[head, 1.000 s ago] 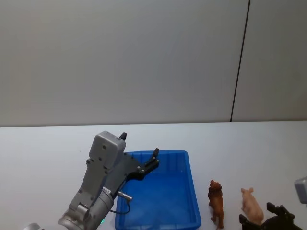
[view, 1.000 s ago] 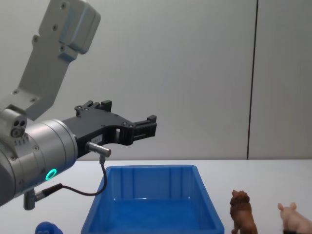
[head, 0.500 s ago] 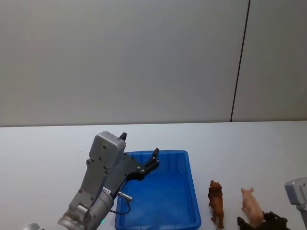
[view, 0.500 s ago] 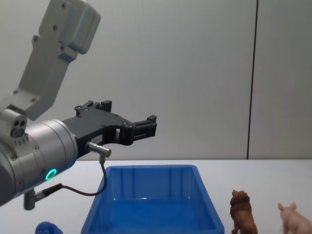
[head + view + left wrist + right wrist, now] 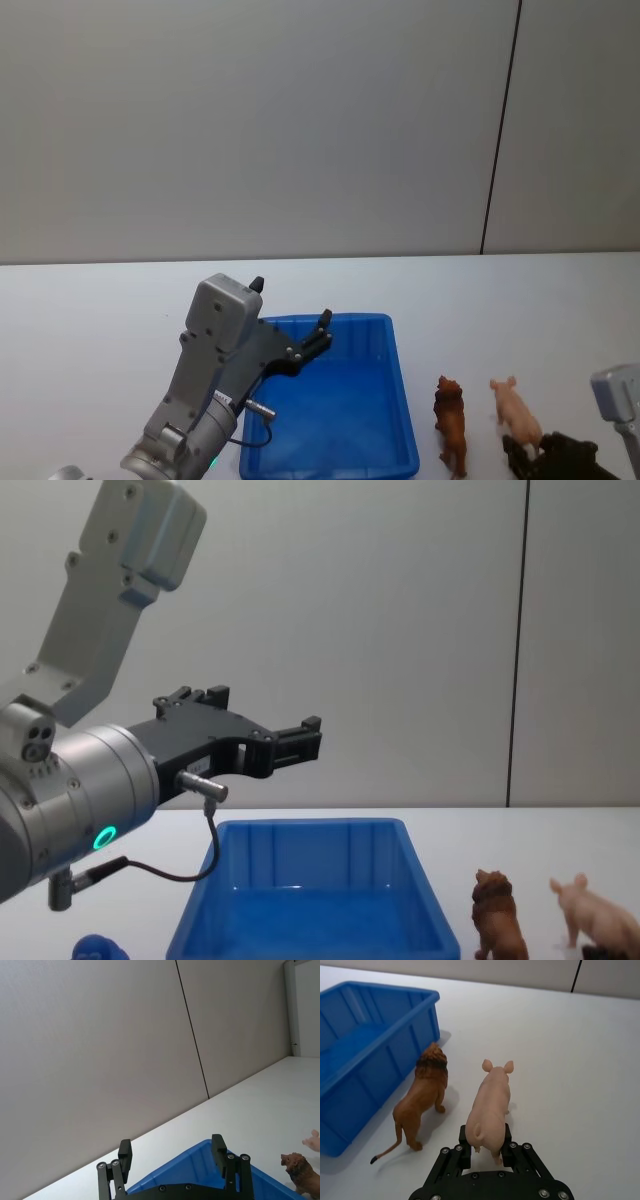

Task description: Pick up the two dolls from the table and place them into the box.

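Note:
The pale pink pig has its hindquarters between the fingers of my right gripper, which is shut on it near the table's front right. The pig points away from me. Just left of it the brown lion stands on the white table, close beside the blue box. The box holds nothing that I can see. My left gripper hangs open above the box's near left part, with nothing between its fingers.
A small round blue object lies on the table left of the box, near the front edge. A grey wall with a dark vertical seam rises behind the table.
My right gripper has moved left and forward with the pig, which now sits nearer the lion. The left arm, the lion and the box have not moved.

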Tool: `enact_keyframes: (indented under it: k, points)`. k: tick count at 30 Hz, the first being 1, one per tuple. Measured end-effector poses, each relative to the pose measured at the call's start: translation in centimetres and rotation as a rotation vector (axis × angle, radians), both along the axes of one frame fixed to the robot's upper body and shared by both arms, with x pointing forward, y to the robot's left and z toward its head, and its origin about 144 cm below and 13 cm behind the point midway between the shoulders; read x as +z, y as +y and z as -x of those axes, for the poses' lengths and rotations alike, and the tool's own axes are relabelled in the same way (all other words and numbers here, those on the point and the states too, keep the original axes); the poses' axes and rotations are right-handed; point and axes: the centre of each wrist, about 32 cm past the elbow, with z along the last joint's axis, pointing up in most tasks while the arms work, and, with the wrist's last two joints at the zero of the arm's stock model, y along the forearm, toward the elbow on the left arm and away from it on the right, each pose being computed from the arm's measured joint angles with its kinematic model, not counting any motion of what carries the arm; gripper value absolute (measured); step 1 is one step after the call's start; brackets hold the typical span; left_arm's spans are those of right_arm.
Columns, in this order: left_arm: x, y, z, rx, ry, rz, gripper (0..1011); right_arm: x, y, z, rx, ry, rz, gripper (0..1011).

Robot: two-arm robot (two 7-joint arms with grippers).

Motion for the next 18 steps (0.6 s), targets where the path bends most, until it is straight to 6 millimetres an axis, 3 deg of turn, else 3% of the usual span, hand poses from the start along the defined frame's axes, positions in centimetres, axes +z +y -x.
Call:
enact_keyframes:
  k: [8, 18]
  points:
    - [0.0, 0.0, 0.0, 0.0, 0.0, 0.0, 1001, 1.2, 0.6, 0.1, 0.003, -0.09, 0.016, 318]
    - [0.0, 0.0, 0.0, 0.0, 0.0, 0.0, 1001, 4.0, 1.8, -0.7, 0.069, -0.212, 0.007, 318]
